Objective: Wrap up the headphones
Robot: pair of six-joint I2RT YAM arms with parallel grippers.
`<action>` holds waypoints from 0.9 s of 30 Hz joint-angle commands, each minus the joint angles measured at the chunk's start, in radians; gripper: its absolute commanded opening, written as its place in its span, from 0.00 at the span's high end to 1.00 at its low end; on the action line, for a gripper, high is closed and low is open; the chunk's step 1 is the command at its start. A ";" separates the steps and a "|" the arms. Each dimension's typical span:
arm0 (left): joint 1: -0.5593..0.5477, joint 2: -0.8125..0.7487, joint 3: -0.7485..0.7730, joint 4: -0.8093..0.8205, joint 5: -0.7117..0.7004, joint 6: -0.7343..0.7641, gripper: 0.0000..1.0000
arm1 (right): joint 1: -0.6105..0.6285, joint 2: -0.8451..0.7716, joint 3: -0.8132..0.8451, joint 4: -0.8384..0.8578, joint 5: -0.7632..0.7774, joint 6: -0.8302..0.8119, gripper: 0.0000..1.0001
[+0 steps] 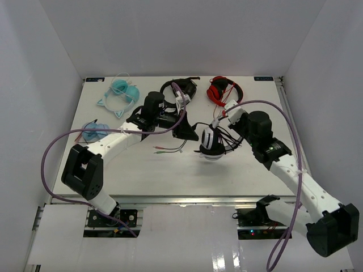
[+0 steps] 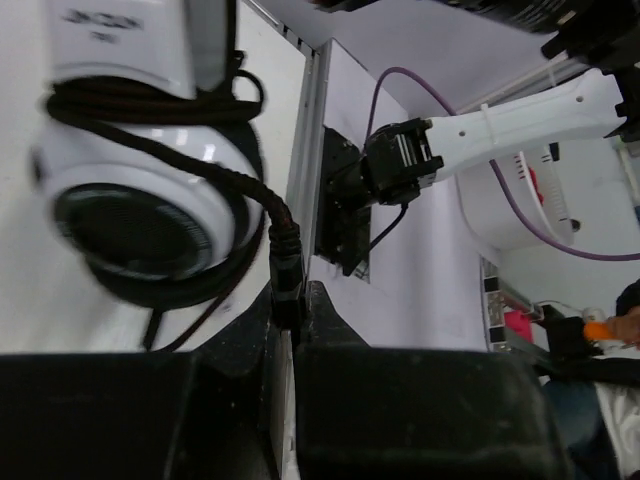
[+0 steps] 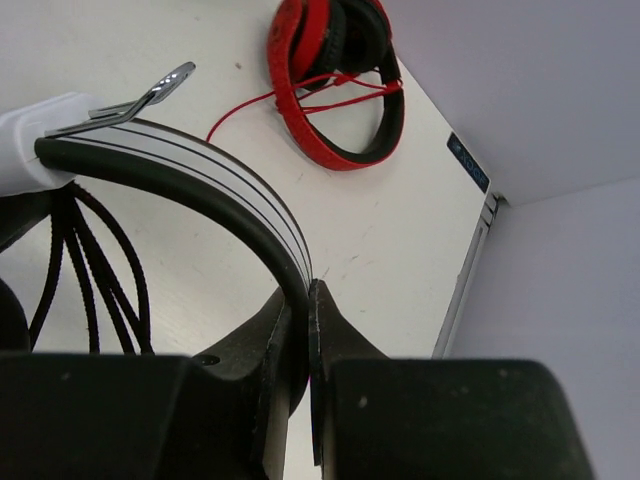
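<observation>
Seen from above: a white bench point(image 1: 142, 170) with walls on three sides. The white headphones point(image 1: 211, 145) are near its middle, cups together, between the two hands, with a black cable point(image 1: 229, 139) looped around them in several strands. The left hand point(image 1: 190, 133) is just beside the cups on their left, and the right hand point(image 1: 229, 127) is just beside them on the upper right. Thin wires with coloured tips point(image 1: 169, 149) hang from the left hand to the left of the cups. Along the far edge sit a pale teal pair point(image 1: 122, 93), a black pair point(image 1: 178, 90) and a red pair point(image 1: 224, 89), and a blue pair point(image 1: 93, 131) sits by the left edge. The white pair is held up clear of the bench. From the left wrist: one white cup point(image 2: 140, 190) with a dark round face is close up and somewhat blurred. The braided cable point(image 2: 265, 205) crosses over the cup and runs down into the left hand point(image 2: 295, 315), whose fingers are pressed almost together and pinch it. From the right wrist: the right hand point(image 3: 305, 310) is clamped tight, fingers meeting on the headband point(image 3: 200, 175), a black band with white stripes that arches up to the left. A bare metal slider point(image 3: 150, 90) sticks out at the top of the band. Strands of cable point(image 3: 90, 260) hang below the band at left. The red pair point(image 3: 335, 90) lies on the bench beyond, well apart from the hand.
</observation>
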 commanded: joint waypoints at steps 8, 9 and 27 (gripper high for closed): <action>-0.082 -0.040 -0.184 0.399 -0.317 -0.439 0.87 | 0.075 0.400 0.224 0.132 0.137 0.661 0.92; -0.082 -0.041 -0.193 0.373 -0.360 -0.411 0.83 | 0.074 0.425 0.258 0.115 0.123 0.695 0.92; -0.083 -0.098 -0.361 0.181 -0.518 -0.308 0.36 | 0.109 0.772 0.435 0.089 -0.145 0.849 0.86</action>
